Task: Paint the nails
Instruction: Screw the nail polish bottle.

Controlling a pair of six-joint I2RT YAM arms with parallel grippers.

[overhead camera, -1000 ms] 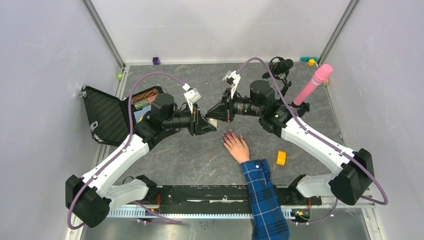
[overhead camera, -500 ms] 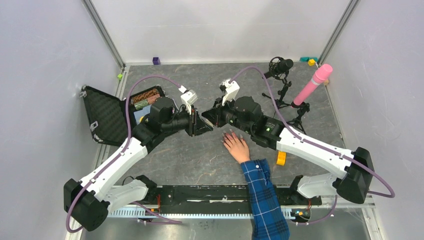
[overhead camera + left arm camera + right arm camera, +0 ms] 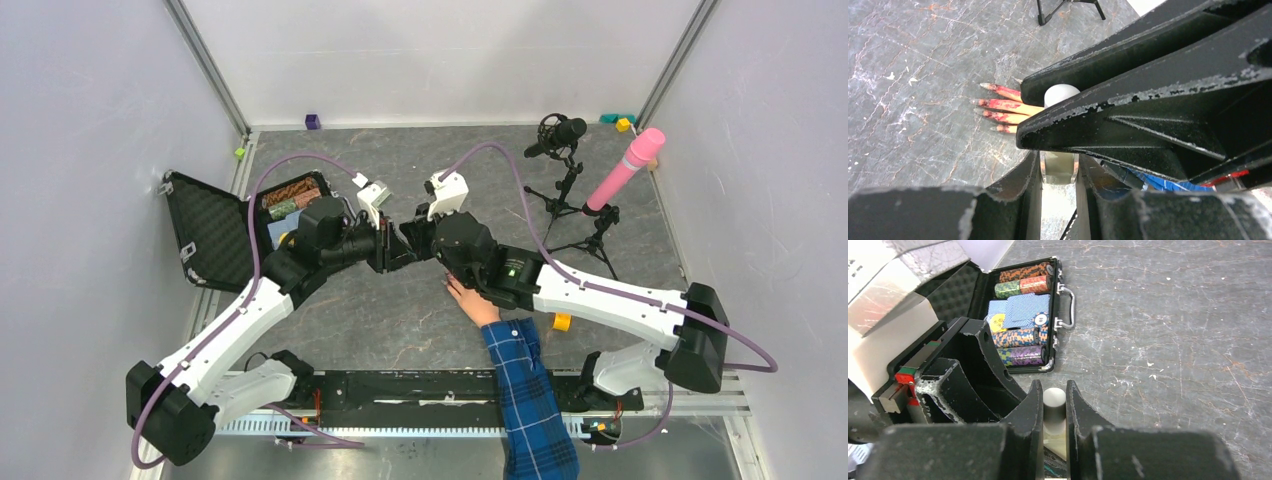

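Note:
A small white bottle (image 3: 1059,167) sits upright between my left gripper's (image 3: 1059,161) fingers, which are shut on its glass body. My right gripper (image 3: 1054,390) is shut on the bottle's grey-white cap (image 3: 1054,401), which also shows in the left wrist view (image 3: 1060,94). In the top view the two grippers, left (image 3: 398,252) and right (image 3: 412,238), meet nose to nose. The pale hand (image 3: 474,300) with a blue plaid sleeve (image 3: 525,385) lies flat just right of them, partly under my right arm. Its reddish nails (image 3: 982,102) point to the back on the table.
An open black case (image 3: 215,225) of poker chips (image 3: 1023,315) lies at the left. A microphone on a tripod (image 3: 560,135) and a pink cylinder on a stand (image 3: 625,165) stand at the back right. A yellow tape roll (image 3: 562,320) lies near the sleeve.
My right arm has swung left over the hand and its gripper now meets the left gripper at the bottle's cap. The left gripper has shifted slightly left. The hand has stayed put.

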